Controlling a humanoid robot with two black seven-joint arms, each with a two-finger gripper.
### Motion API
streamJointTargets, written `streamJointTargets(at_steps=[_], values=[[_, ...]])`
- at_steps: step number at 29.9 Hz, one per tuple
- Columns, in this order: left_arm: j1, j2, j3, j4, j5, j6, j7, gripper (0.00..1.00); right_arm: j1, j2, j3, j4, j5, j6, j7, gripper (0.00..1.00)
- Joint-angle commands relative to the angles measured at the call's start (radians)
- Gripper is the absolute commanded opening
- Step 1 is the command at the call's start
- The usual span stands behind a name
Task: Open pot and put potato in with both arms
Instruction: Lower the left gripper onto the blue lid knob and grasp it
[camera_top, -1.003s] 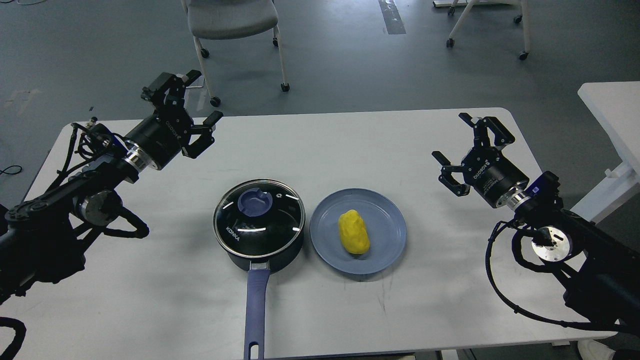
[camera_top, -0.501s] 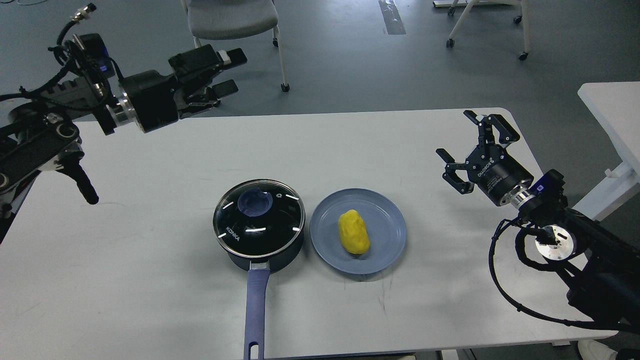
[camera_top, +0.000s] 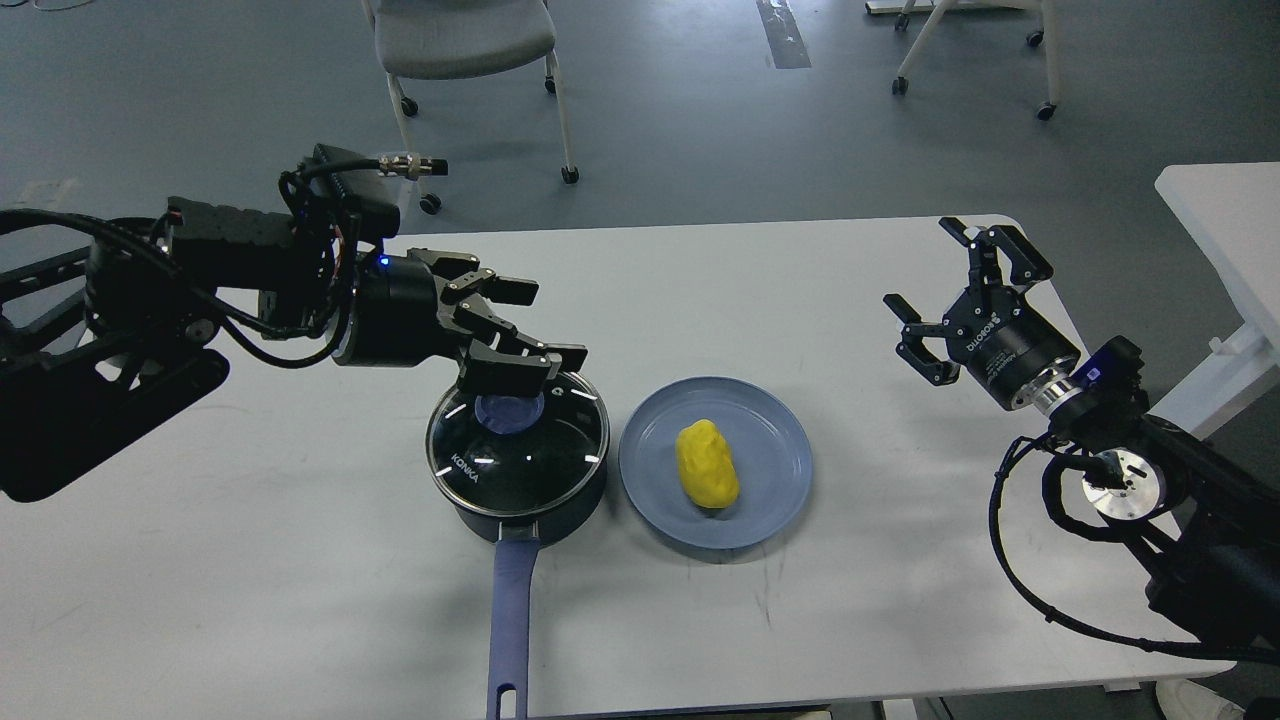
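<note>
Movement is belonging almost wholly to the left arm: half a second ago its left hand (camera_top: 520, 335) was raised high over the far left corner of the surface, and now it is reaching in at nearly the same height over the pot (camera_top: 518, 470), its fingers spread apart and holding nothing, one finger pad lying across the far edge of the blue knob (camera_top: 508, 410) on the glass lid (camera_top: 517, 443). Whether that pad is actually touching the knob I cannot tell. I am judging this as the approach to the lid grasp, so the opening step is only just beginning and the lid is not yet lifted. The right hand (camera_top: 962, 305) is hanging over the right side of the white surface (camera_top: 300, 600), fingers wide apart and empty, having drifted only slightly to the right; it is sitting well apart from the potato (camera_top: 707, 463), which is lying untouched in the middle of the blue-grey plate (camera_top: 770, 450) just beside the pot. The pot's long blue-purple handle (camera_top: 510, 620) is pointing toward the near edge. Counting what is showing: one pot, one lid, one potato, one plate, two arms with two hands, and beyond the surface two wheeled chairs, the nearer a grey chair (camera_top: 465, 40).
</note>
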Motion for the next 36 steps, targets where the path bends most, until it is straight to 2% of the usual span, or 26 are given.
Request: streamJointTargets(at_steps=[1, 27, 36], values=[[0.000, -0.024, 0.066, 0.032, 0.068, 0.000, 0.000, 0.98, 0.000, 0.000, 0.001, 0.000, 0.000, 0.000, 0.000, 1.00], [0.063, -0.032, 0.106, 0.093, 0.075, 0.044, 0.000, 0.98, -0.003, -0.005, 0.003, 0.002, 0.001, 0.000, 0.003, 1.00], [0.066, -0.032, 0.109, 0.093, 0.075, 0.044, 0.000, 0.90, -0.003, -0.005, 0.009, 0.002, 0.001, 0.000, 0.003, 1.00]])
